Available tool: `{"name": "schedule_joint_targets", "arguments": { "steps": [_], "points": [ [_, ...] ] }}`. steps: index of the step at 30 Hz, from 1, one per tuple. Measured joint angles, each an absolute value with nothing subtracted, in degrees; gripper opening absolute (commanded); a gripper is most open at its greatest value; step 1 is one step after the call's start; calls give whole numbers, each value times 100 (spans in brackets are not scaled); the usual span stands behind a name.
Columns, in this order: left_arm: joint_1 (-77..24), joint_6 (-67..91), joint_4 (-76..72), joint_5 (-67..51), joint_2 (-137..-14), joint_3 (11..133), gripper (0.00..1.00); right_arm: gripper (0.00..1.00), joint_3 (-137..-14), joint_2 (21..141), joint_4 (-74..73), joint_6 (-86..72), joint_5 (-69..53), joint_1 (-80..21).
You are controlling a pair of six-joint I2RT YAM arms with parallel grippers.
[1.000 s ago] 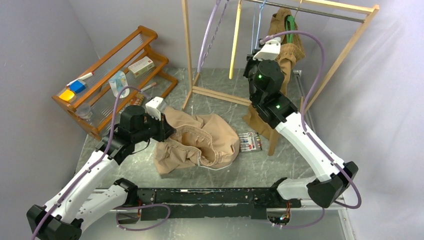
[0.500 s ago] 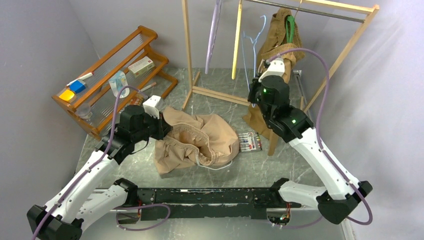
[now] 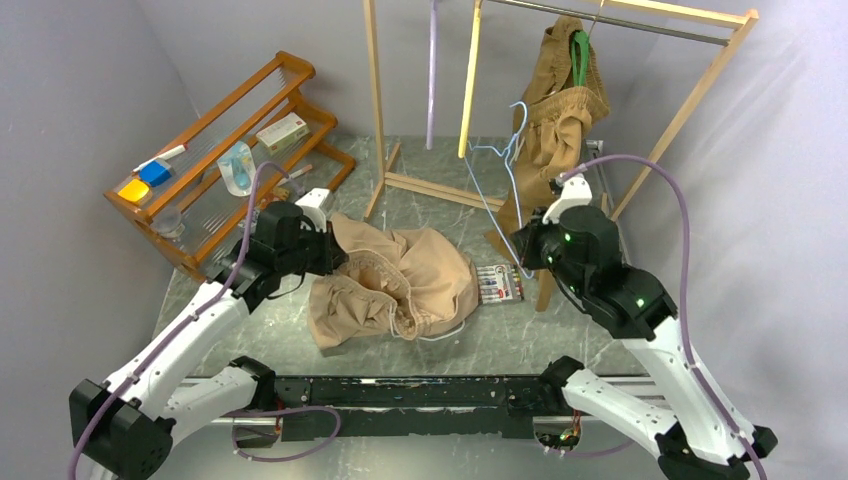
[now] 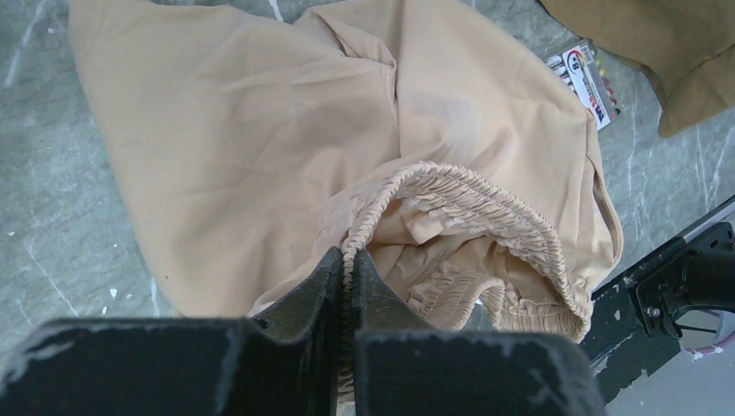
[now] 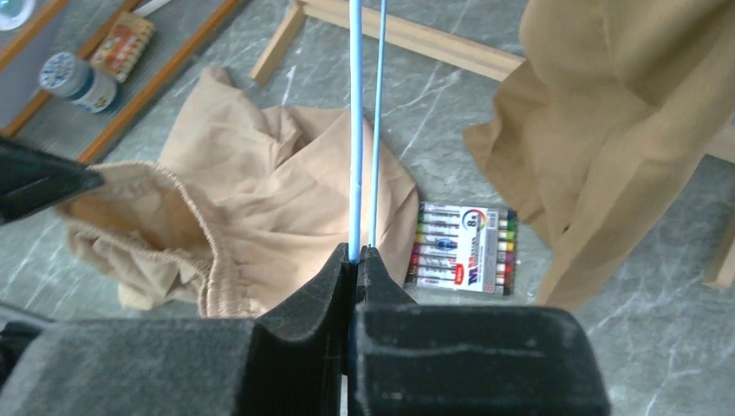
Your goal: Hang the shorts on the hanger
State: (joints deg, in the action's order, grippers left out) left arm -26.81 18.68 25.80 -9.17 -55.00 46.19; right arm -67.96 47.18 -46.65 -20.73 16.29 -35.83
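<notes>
Clamping the waistband of the shorts, left gripper sat left of centre | shorts heaped mid-frame on table | right gripper pinched tight on hanger, rods cut off at wrist view's top edge

The shorts are soft, matt beige cloth, puckered into fine ribs along the elastic waistband. The hanger is thin, smooth and pale blue, possibly coated wire. The left gripper and right gripper have matt black, grainy fingers. The table looks like grey veined stone with a faint sheen. The clothes rack is bare pale wood; the shelf is glossy varnished wood.
</notes>
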Motion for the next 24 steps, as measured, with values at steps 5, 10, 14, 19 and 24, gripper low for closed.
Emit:
{"name": "schedule_joint_targets", "arguments": {
  "steps": [5,10,14,19,24],
  "points": [
    [-2661,1907,2633,-978,-5623,4762,7,0,-6532,4320,-4836,-2106,1026,-3583],
    [-2543,1907,2655,-1061,-5771,4958,7,0,-6064,4195,-4849,-2139,-16,-3583],
    [-2427,1907,2729,-1184,-5977,5133,7,0,-5841,4108,-4849,-2069,-906,-3583],
    [-2342,1883,2888,-1232,-6001,5277,7,0,-5843,3809,-4803,-1894,-1461,-3583],
    [-2265,1822,2980,-1229,-6027,5457,7,0,-5911,3607,-4829,-1645,-2027,-3581]
  ]
}}
